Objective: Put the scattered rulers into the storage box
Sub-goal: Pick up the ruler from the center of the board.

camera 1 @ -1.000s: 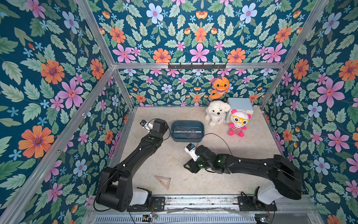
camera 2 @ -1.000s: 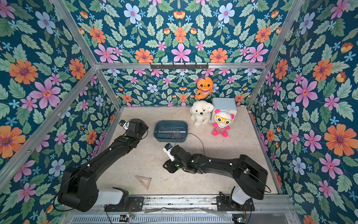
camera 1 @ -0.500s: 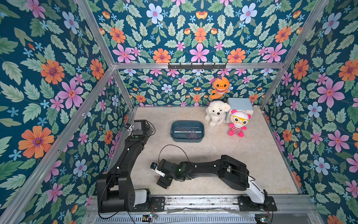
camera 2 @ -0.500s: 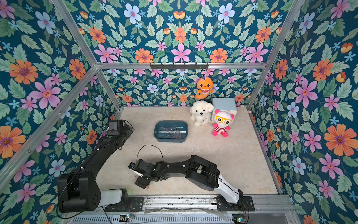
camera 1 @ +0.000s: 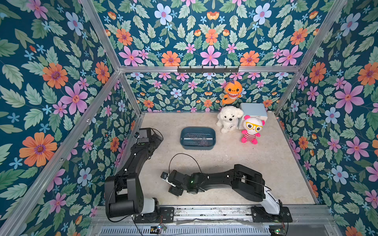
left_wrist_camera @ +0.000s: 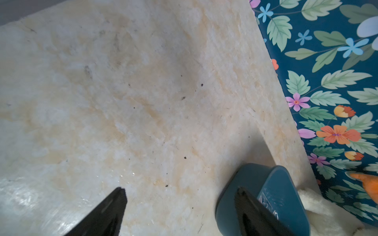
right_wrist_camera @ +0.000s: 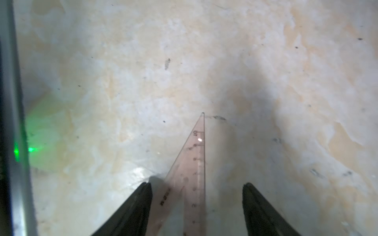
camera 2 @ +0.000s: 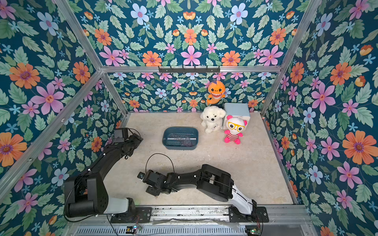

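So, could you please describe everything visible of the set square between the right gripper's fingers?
The set square is a thin, translucent pinkish plastic triangle with a printed scale along one straight edge. It lies flat on the pale table, its pointed tip facing away from the right gripper, whose open jaws straddle it without clamping. The top views hide it.

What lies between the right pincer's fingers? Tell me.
A pinkish triangular set square, lying on the table between the fingers of the open right pincer; the right wrist view shows it.
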Robot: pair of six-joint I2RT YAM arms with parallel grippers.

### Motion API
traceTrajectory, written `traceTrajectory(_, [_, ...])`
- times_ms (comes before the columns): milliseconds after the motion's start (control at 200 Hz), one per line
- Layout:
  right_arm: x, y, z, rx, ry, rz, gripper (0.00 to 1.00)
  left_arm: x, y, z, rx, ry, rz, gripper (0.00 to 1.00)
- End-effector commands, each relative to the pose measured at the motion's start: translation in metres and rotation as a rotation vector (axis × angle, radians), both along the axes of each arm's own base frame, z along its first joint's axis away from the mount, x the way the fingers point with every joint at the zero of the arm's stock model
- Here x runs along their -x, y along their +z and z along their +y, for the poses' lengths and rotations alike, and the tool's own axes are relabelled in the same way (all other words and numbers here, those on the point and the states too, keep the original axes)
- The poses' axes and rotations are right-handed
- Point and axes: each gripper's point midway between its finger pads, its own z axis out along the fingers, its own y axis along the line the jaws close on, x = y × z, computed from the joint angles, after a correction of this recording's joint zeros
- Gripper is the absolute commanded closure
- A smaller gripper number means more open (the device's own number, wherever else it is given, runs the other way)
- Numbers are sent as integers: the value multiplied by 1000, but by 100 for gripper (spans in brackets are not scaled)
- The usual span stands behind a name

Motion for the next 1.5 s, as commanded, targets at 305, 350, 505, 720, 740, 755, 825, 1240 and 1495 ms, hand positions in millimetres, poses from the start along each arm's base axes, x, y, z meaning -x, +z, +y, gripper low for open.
traceTrajectory(305, [-35,-17,-119,195,-158,-19,33,20,-42,-41,68,-123,69,17])
traceTrajectory(350, [-34,-9,-121,166,-168,-4,30,26,-49,-50,66,-148,91,17])
traceTrajectory(505, [-15,40,-97,-48,-126,106,27,44,-68,-55,65,-169,145,18])
traceTrajectory(720, [16,40,-77,-63,-24,180,29,58,-71,-58,69,-193,173,20])
traceTrajectory(740, [19,39,-75,-57,-15,181,29,60,-72,-57,71,-191,177,20])
traceTrajectory(755, [20,36,-75,-49,-9,181,28,62,-74,-58,74,-191,180,20])
traceTrajectory(825, [24,30,-71,-14,9,166,25,67,-78,-60,91,-195,187,20])
traceTrajectory(1240, [1,-15,-100,167,-70,61,21,71,-88,-81,141,-252,202,20])
traceTrajectory(1495, [-29,-18,-123,148,-179,56,30,70,-92,-94,165,-287,194,24])
